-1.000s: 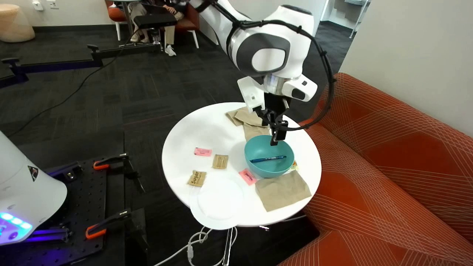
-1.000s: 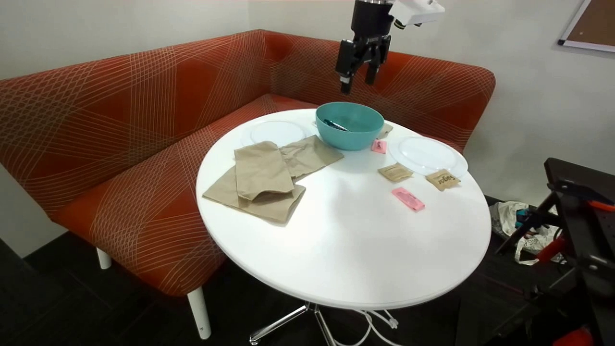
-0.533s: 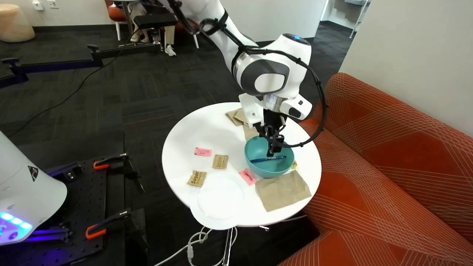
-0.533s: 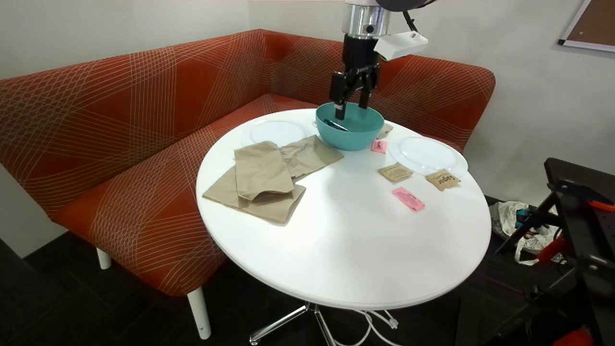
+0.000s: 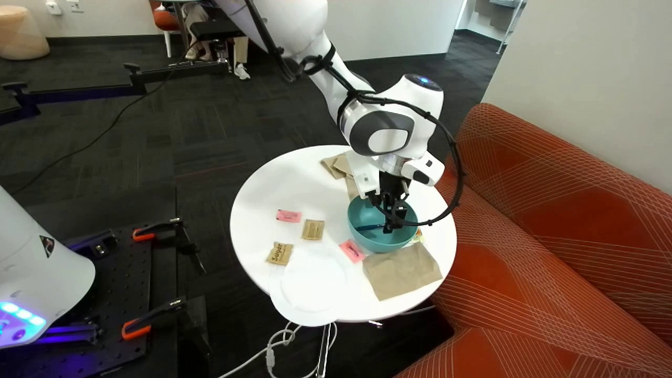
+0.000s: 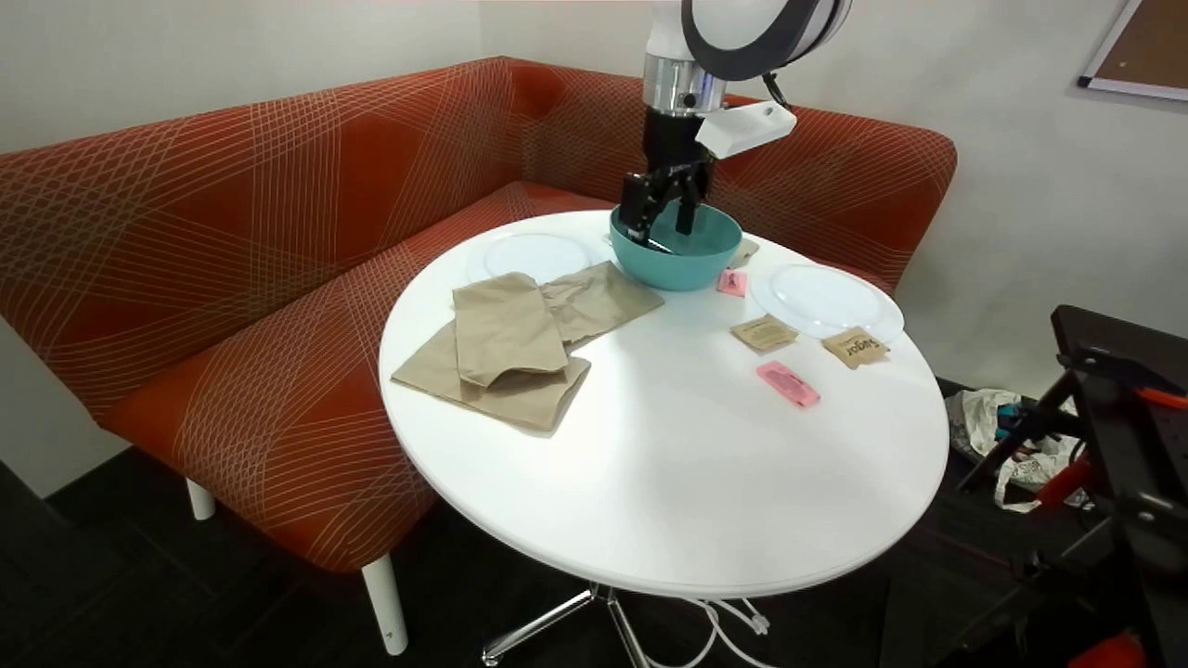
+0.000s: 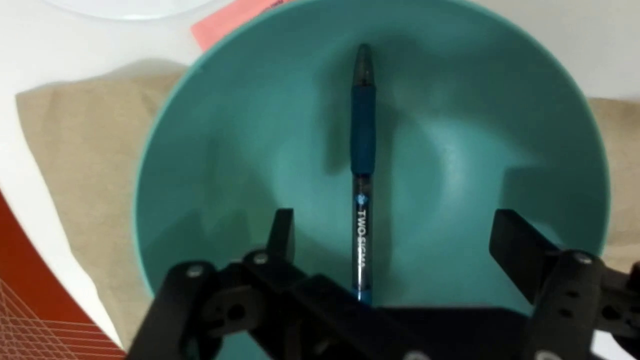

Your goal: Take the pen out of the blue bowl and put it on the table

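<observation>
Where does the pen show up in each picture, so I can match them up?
In an exterior view, the pen is slightly right of and below center, partly hidden by the jaws.
In an exterior view, the pen is slightly right of and above center, also partly hidden.
In the wrist view, the pen runs up and down the picture, slightly right of center.
All three share the blue bowl, with the pen inside.

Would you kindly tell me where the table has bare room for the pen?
In an exterior view, the widest bare patch of the table lies between brown napkins, a pink packet and the near rim, narrowing toward the blue bowl. It is crowded around the bowl: napkins, a second pink packet, clear plates.
</observation>
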Motion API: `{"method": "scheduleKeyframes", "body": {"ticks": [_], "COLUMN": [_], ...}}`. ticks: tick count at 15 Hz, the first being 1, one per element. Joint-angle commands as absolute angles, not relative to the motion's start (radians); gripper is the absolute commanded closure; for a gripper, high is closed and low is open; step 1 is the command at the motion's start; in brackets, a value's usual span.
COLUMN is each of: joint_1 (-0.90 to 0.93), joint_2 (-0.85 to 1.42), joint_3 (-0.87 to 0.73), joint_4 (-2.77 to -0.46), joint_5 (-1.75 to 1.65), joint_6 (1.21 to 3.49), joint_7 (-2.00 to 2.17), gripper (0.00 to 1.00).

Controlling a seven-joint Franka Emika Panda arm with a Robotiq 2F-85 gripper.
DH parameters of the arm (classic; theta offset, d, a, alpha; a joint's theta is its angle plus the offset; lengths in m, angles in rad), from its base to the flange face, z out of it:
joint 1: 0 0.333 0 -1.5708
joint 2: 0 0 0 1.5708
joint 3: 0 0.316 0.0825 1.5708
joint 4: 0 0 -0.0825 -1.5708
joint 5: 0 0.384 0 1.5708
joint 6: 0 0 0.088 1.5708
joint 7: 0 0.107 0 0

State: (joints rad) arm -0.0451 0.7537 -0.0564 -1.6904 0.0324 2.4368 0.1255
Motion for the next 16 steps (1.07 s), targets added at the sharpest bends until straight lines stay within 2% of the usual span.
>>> {"method": "scheduleKeyframes", "body": {"ticks": [1, 2, 11, 13, 16], "joint_1": [-0.050, -0.050, -0.049, -0.049, -0.045], "joint_2": [0.804, 0.811, 0.816, 0.806, 0.767], "joint_3": [-0.060, -0.064, -0.073, -0.072, -0.075], "joint_4": [-1.623, -1.613, -1.603, -1.613, -1.643], "joint_5": [0.061, 0.064, 0.073, 0.074, 0.071], "joint_6": [2.443, 2.440, 2.444, 2.444, 2.463], "joint_7": [0.155, 0.159, 0.189, 0.188, 0.188], "gripper": [0.25, 0.26, 0.95, 1.00, 0.97]}}
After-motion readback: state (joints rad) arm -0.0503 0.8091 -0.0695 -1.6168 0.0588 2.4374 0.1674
